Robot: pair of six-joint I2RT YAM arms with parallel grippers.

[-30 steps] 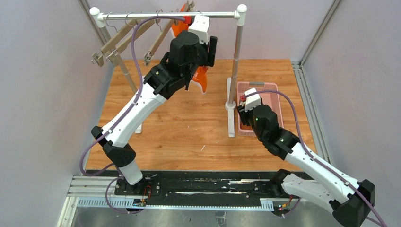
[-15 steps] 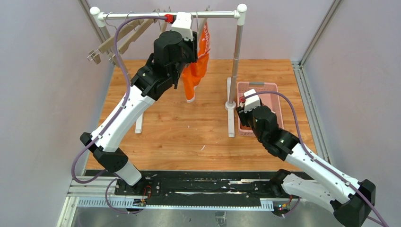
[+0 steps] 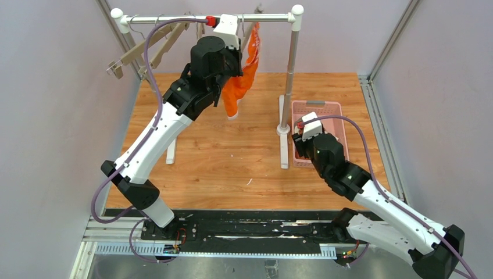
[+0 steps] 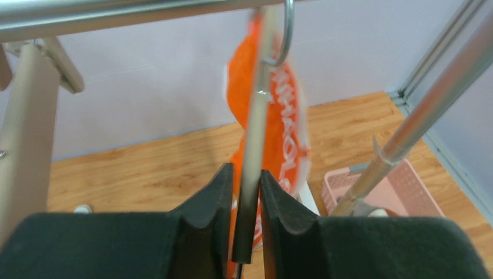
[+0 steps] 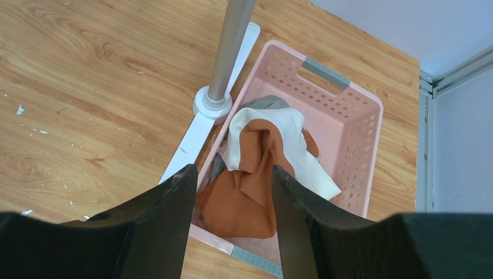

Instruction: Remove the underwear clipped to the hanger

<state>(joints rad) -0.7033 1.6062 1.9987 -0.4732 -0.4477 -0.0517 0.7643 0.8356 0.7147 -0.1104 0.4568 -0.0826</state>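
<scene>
In the last second I've pulled my left hand [image 4: 244,174] leftward along the rail [image 3: 174,19], and it is now clamped on the hanger [image 4: 251,145] with the orange briefs [image 4: 288,133], the last pair, still hanging from it, while my right hand [image 5: 234,171] waits spread over the basket [image 5: 360,133] holding the rust-brown briefs [image 5: 250,192] and grey-beige briefs [image 5: 293,142].

Rack post [image 3: 290,70] between orange briefs [image 3: 239,87] and pink basket [image 3: 344,136]
</scene>
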